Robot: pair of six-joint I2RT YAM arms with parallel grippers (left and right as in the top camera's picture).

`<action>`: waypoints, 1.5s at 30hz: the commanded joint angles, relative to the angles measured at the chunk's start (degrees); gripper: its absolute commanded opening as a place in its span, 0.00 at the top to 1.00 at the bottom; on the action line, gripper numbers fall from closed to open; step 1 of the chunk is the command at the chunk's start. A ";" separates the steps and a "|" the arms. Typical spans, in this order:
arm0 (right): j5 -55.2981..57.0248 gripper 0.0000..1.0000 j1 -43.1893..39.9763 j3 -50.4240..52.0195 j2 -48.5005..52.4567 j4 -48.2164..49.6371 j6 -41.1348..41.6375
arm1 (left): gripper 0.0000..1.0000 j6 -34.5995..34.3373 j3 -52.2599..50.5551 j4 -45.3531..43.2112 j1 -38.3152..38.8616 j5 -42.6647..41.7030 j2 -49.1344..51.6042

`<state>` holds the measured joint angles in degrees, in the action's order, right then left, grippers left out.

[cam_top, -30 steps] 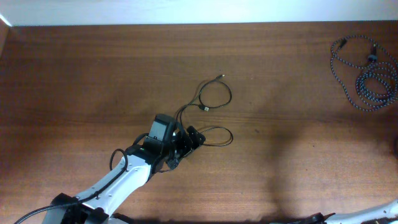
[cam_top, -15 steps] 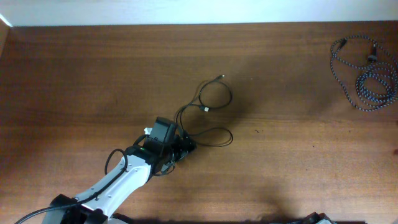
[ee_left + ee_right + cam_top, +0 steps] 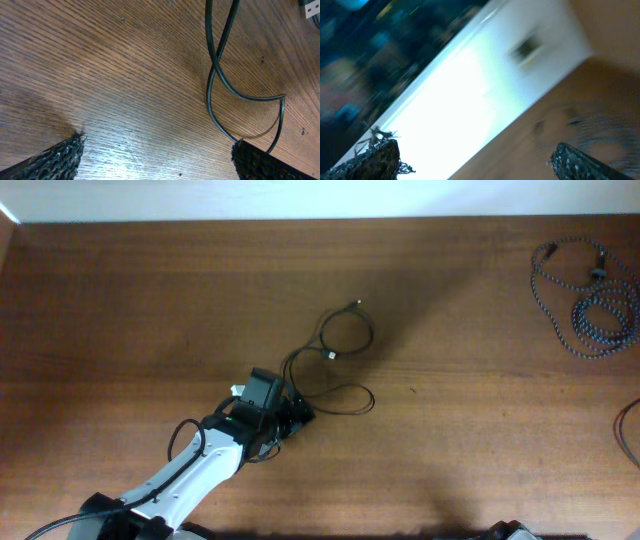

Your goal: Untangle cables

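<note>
A thin black cable (image 3: pixel 371 334) lies in two crossed loops mid-table, with a plug (image 3: pixel 331 356) between them. My left gripper (image 3: pixel 296 416) sits low at the lower loop's left end. In the left wrist view it (image 3: pixel 157 161) is open over bare wood, and the black cable (image 3: pixel 215 75) crosses itself ahead and runs to the right fingertip (image 3: pixel 260 162). A black-and-white braided cable (image 3: pixel 592 305) lies bundled at the far right. My right gripper (image 3: pixel 475 162) is open with nothing between its fingers, in a blurred view of the table edge and a bright white surface.
The brown wooden table (image 3: pixel 150 310) ends at a white strip along the far side. A thin reddish wire (image 3: pixel 628 432) curves in at the right edge. The right arm is out of the overhead view.
My left gripper drew back slightly down-left along the lower loop, then stayed still. The right arm slid out of the overhead view at the bottom right, and a thin wire appeared at the right edge.
</note>
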<state>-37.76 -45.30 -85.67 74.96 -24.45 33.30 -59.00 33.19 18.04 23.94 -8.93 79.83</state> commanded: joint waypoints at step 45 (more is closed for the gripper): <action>44.92 0.01 42.99 -35.54 47.80 -36.44 -34.36 | 0.01 22.58 4.74 38.73 -13.62 30.77 -67.17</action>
<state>6.22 -2.42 -121.27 123.39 -60.60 -1.48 -36.05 38.04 56.60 10.46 22.06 12.84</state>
